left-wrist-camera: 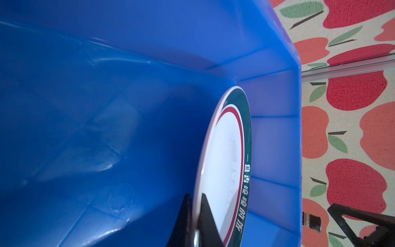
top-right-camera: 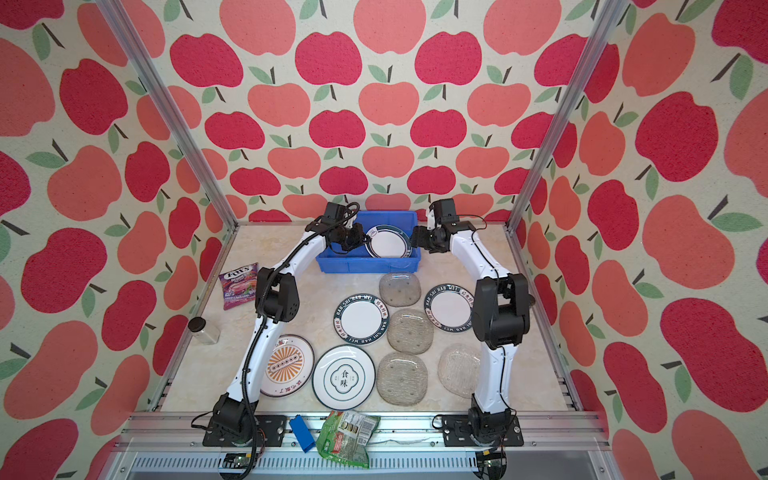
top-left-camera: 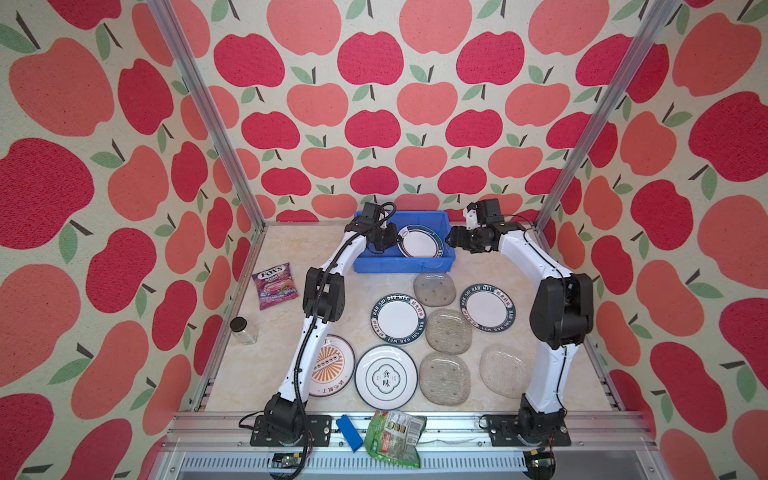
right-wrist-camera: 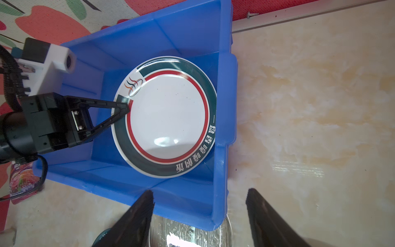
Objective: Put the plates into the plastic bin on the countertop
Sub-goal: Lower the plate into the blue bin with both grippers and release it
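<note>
Left gripper (right-wrist-camera: pixel 123 107): clamping shut on the rim of the green-rimmed round plate (right-wrist-camera: pixel 168 115), beside its logo.
Plate: sitting inside the blue plastic bin (right-wrist-camera: pixel 226 89), toward the bin's right end; resting fully flat or not, unclear.
Right gripper (right-wrist-camera: pixel 199 197): hanging wide apart, holding nothing, by the bin's near right corner.
Countertop (right-wrist-camera: pixel 299 107): carrying the bin at its far edge.
Step in hand: releasing; probably worth settling the plate flat before parting the jaws, then lifting straight clear of the rim.

On my feed the shallow blue plastic bin (top-left-camera: pixel 403 264) sits at the back of the cream marble-look bench (top-left-camera: pixel 249 374), with one round white dark-rimmed plate (top-left-camera: pixel 419 243) in its right half; eight more plates (top-left-camera: pixel 398 319) lie in front.
</note>
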